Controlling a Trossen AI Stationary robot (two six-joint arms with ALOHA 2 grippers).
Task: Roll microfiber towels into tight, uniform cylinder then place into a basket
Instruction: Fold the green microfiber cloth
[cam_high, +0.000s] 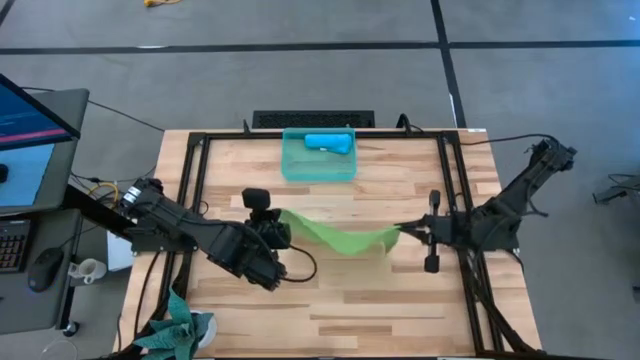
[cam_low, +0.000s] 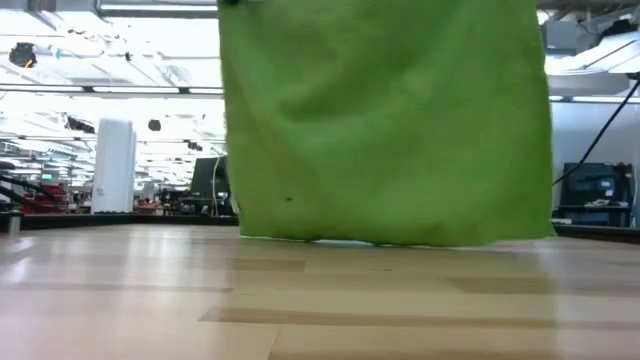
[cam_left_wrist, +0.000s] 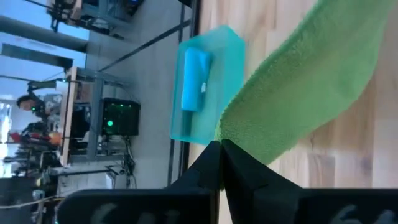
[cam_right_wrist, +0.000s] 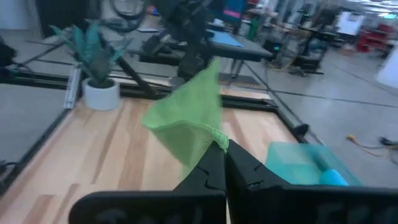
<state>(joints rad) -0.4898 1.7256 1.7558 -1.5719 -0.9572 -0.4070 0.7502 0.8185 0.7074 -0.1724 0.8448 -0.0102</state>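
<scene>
1. Lime-green microfiber, the green towel (cam_high: 340, 238), hangs in the air over the middle of the desk (cam_high: 400, 310), stretched between the two arms and not yet rolled.

2. One top corner is pinched in the left pincer (cam_left_wrist: 221, 144), its fingers pressed together on the cloth; the opposite corner is pinched the same way in the right pincer (cam_right_wrist: 224, 148).

3. Already rolled, the blue towel (cam_high: 329, 142) lies in the basket (cam_high: 292, 170) at the far edge of the desk, so one towel looks done and the green one is the step in hand.

4. My reading is that this is the spreading stage: the cloth is held up by its top edge so it can be laid flat before rolling.

5. The top edge, which is the long axis as held, runs left to right across the desk between the pincers, sagging a little in the middle, and the sheet faces the front and far edges.

6. In the low view the bottom hem seems to be just at the desk surface; whether it touches I cannot quite tell.

7. The next move calls for both arms to lower together and draw the cloth down flat without creases, keeping the top edge taut and square, so a tight, even roll can start from one hem.
</scene>
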